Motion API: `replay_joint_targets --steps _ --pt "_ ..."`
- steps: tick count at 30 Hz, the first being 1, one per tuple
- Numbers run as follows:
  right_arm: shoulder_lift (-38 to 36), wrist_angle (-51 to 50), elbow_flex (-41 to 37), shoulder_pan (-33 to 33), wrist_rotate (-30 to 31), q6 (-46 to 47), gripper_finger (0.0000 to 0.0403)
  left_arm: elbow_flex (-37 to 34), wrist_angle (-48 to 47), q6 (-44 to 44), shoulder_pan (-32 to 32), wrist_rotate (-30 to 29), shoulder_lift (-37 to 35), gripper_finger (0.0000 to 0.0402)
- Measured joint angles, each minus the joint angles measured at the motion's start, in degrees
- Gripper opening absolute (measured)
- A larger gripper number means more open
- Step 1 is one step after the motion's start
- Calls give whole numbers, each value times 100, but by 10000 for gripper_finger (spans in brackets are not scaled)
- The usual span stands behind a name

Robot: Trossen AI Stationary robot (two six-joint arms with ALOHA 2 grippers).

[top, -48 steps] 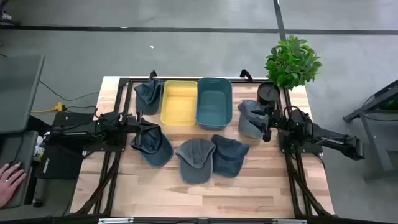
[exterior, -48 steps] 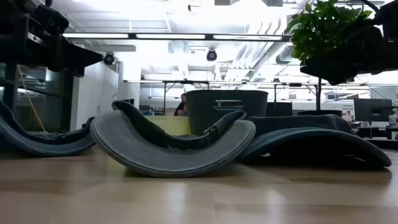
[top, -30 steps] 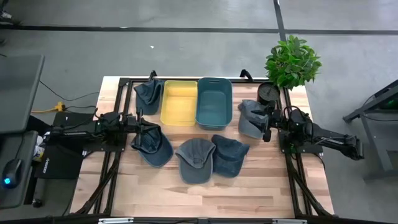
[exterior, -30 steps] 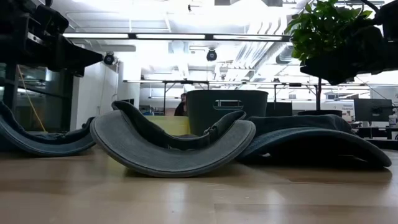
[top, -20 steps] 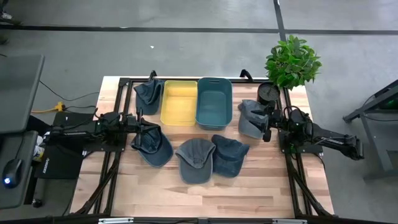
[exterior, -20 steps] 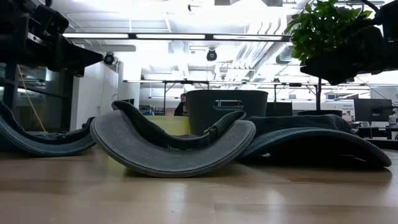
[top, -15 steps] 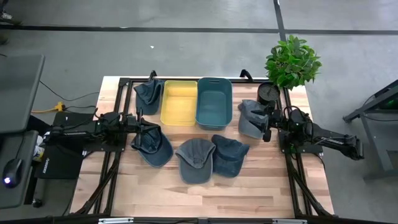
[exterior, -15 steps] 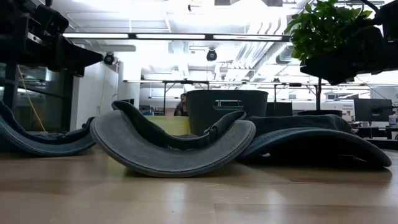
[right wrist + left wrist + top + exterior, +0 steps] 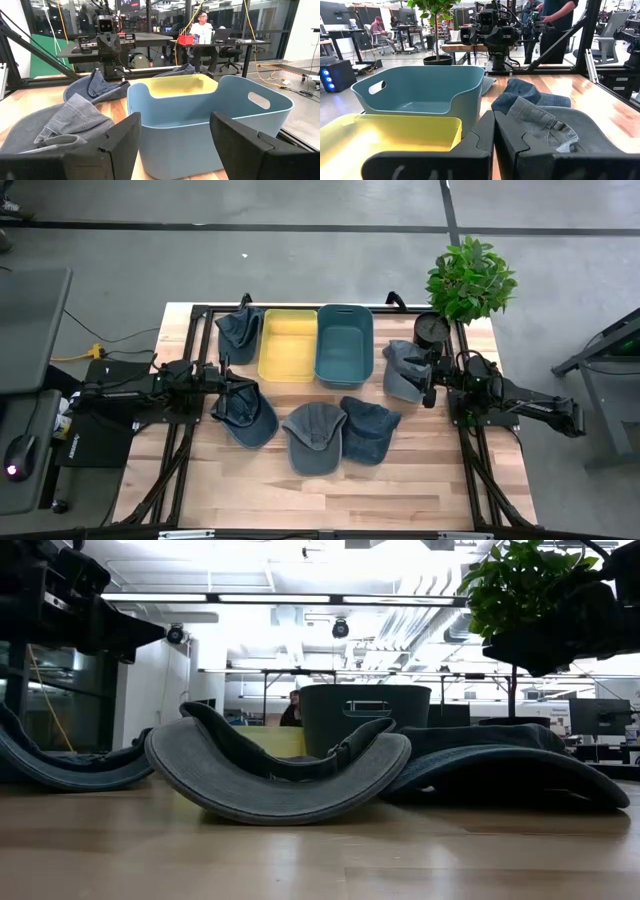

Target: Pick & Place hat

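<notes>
From my seat I saw five denim hats spread over the wooden counter point(image 9: 420, 470). The left gripper point(image 9: 226, 387) hung raised at the left side, its jaws pressed fully together and empty, right at the edge of the hat by the left arm point(image 9: 248, 416). Through the left wrist camera those jaws showed as one closed dark block, with the yellow bin point(image 9: 390, 135) and the teal bin point(image 9: 420, 95) just beyond.

The right gripper point(image 9: 430, 383) rested at the right side with its jaws spread wide, holding nothing, beside the hat by the right arm point(image 9: 402, 370). Its wrist camera looked between the parted jaws straight at the teal bin's wall, with a folded hat lying to one side.

Two more hats lay near the counter's front: the middle hat point(image 9: 315, 436) and the overlapping hat point(image 9: 368, 429), touching each other. The far hat point(image 9: 238, 332) lay just beside the yellow bin at the back. The two bins stood side by side, touching, both empty as far as I could see. A potted plant point(image 9: 470, 278) stood at the back right corner.
</notes>
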Motion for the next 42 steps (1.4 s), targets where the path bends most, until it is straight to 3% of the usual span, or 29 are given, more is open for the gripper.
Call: replay_joint_targets --steps 38,42 --pt "-2 -1 0 2 -1 1 232 -1 2 -2 1 2 -2 0" --pt "-2 1 0 2 0 -1 232 0 20 -528 1 203 -2 0"
